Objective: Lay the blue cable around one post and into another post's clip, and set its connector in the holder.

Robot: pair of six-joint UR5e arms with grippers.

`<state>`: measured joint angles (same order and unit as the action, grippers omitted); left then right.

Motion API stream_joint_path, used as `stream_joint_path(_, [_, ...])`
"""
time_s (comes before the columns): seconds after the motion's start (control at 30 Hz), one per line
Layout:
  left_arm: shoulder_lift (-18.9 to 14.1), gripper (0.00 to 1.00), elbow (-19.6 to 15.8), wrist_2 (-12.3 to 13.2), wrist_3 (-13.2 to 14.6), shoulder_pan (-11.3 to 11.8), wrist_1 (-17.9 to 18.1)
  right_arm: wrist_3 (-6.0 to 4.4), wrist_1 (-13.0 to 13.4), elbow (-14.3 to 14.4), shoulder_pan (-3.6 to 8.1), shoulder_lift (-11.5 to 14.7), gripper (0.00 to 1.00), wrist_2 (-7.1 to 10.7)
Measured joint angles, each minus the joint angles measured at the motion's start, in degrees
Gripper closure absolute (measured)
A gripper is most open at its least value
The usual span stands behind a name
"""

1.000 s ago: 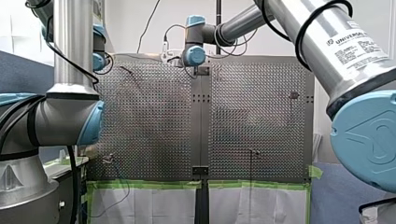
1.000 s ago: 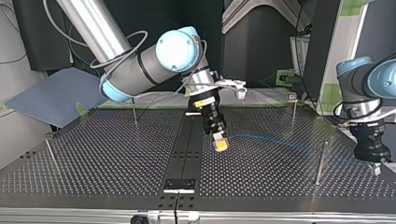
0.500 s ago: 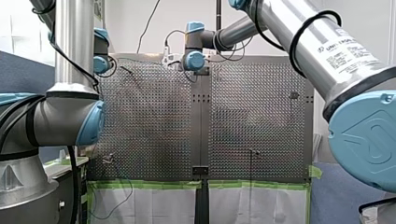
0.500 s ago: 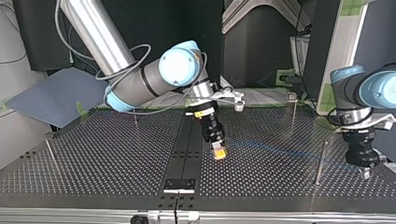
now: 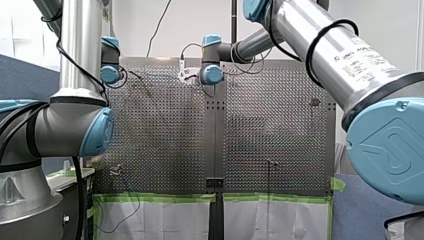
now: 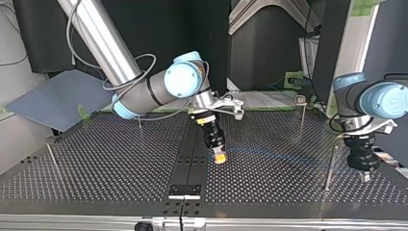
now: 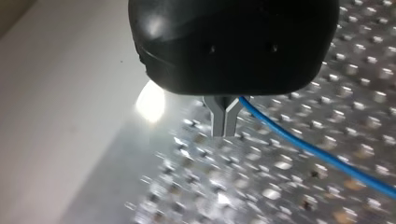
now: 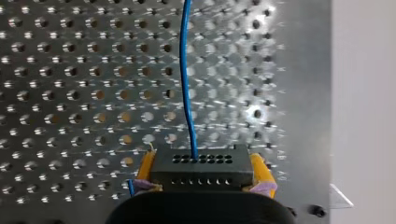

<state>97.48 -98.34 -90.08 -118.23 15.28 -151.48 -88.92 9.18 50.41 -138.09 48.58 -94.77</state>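
**Connector clamped at the right, cable pinched at the left**

In the right wrist view, my right gripper (image 8: 203, 172) closed on the black connector (image 8: 201, 161), with one yellow pad pressed against each of its ends. Out of the connector's face, straight ahead over the perforated table (image 8: 70, 93): the blue cable (image 8: 186, 84).

In the top view, tilted above the table, at the edge of the dark middle strip (image 6: 190, 154), with the yellow pads low and near the surface. From there toward the view's right, only a faint blue line, in the direction of my left gripper (image 6: 365, 177). Hanging there over the table, just beside a thin post (image 6: 332, 166). Further back, another post (image 6: 301, 113) with a small head on top, well apart from both grippers.

In the left wrist view, metal fingers (image 7: 217, 119) pressed together, tips pointing down at the holes. At their root, the cable coming out to one side and away over the table. Whether touching the surface there or not: cannot tell.
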Motion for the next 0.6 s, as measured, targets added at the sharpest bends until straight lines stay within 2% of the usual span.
stream_joint_path(0.3, [1.6,1.00,-0.3,-0.1,0.4,-0.7,0.0,0.17,-0.8,0.0,0.41,-0.8,0.98,-0.71])
stream_joint_path(0.6, [3.5,1.00,-1.4,-0.1,0.1,-1.4,0.5,0.96,-4.7,0.1,1.16,-1.1,0.98,-2.27])
